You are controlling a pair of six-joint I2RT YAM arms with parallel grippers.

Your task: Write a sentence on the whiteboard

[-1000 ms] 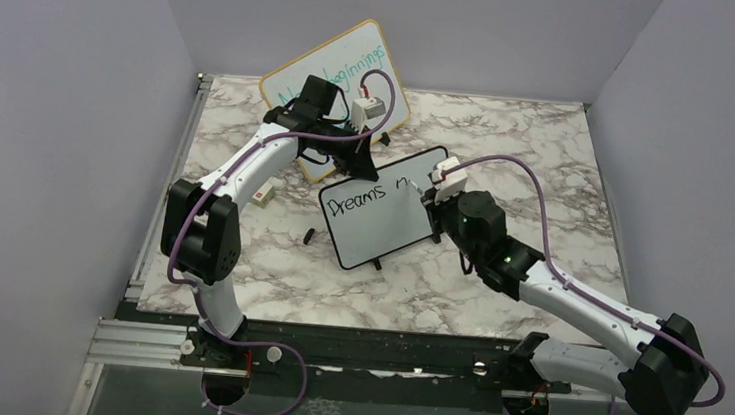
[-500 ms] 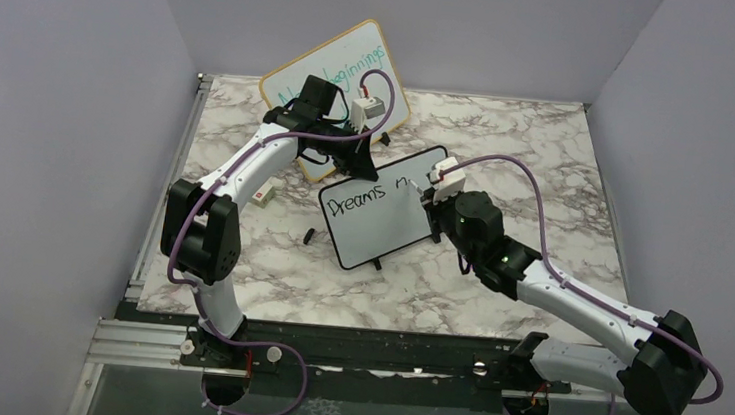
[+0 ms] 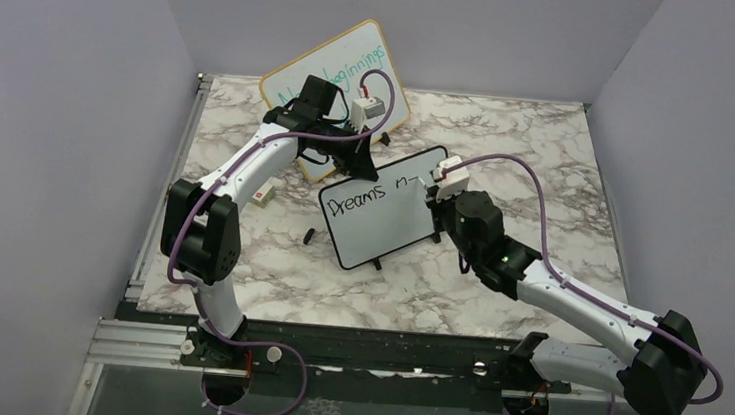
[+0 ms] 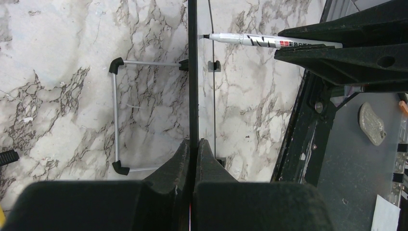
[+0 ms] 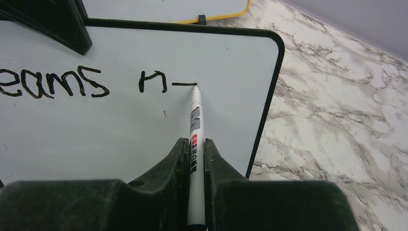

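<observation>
The whiteboard [image 3: 381, 231] stands tilted mid-table on little black feet. Black letters of the sentence [image 3: 365, 195] read "Dreams n" followed by a short dash. My left gripper [image 3: 360, 155] is shut on the board's top edge; the left wrist view shows the whiteboard [image 4: 193, 72] edge-on between the left gripper's [image 4: 193, 144] jaws. My right gripper [image 3: 435, 195] is shut on a white marker [image 5: 195, 130], whose tip touches the whiteboard [image 5: 120, 125] at the right end of the dash, right of the sentence [image 5: 72, 83]. The marker [image 4: 250, 40] also shows in the left wrist view.
A larger wood-framed board with teal handwriting [image 3: 341, 65] leans at the back, behind the left arm. A black marker cap [image 3: 310, 235] and a small white block [image 3: 264, 195] lie left of the whiteboard. A wire stand [image 4: 115, 115] props the board from behind. Grey walls close in three sides.
A short horizontal stroke has appeared to the right of the "n", and the marker tip has slid a little to the right. The left arm has not moved.
</observation>
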